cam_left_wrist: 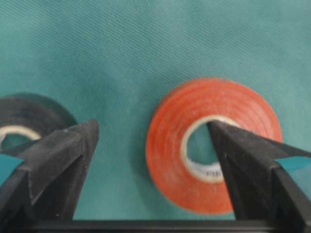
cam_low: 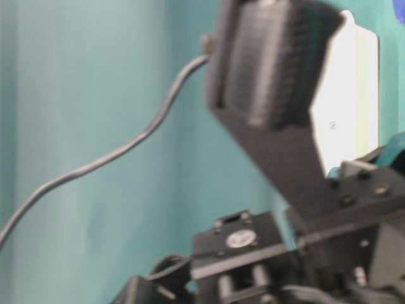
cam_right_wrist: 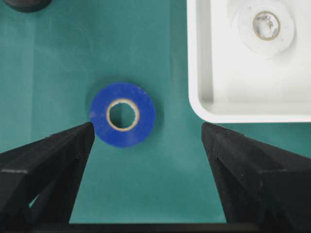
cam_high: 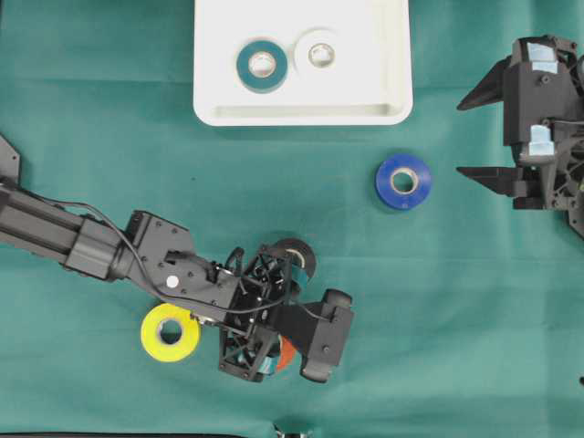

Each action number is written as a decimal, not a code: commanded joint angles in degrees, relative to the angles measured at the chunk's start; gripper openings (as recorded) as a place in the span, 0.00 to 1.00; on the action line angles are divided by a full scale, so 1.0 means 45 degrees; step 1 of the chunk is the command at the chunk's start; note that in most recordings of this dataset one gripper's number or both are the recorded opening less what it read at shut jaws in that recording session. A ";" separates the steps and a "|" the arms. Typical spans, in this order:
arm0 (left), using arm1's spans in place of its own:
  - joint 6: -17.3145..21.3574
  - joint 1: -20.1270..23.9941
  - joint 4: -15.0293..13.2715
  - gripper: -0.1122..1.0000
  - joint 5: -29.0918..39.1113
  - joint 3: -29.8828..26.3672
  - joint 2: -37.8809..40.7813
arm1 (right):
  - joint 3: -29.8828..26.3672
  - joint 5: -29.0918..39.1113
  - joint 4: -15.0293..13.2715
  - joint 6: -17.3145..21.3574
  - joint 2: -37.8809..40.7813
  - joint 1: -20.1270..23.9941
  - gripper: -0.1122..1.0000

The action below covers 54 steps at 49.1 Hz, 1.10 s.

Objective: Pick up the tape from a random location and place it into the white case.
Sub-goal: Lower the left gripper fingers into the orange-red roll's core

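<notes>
- Overhead: your left gripper (cam_high: 290, 315) covers most of the flat orange tape roll (cam_high: 285, 354); only a sliver shows. It also overlaps the black tape roll (cam_high: 298, 258).
- Overhead: the shallow white plastic case (cam_high: 301, 111) is cut by the top edge.
- Table-level: you get only blurred black arm parts up close; a white slab behind, too soft to name.
- Left wrist: one fingertip (cam_left_wrist: 228, 141) hides part of the orange roll's hole.

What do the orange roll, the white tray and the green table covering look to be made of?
Orange roll: probably glossy vinyl tape wound on a pale, likely cardboard core; faint layer rings show. White case: looks like smooth moulded plastic, with rounded corners and a soft sheen. Green covering: seems matte woven cloth; a fine weave shows up close.
</notes>
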 commanded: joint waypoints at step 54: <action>0.0508 0.0059 0.0039 0.31 0.0137 0.0410 -0.0059 | -0.0098 -0.0078 -0.0098 -0.0020 -0.0039 0.0000 0.90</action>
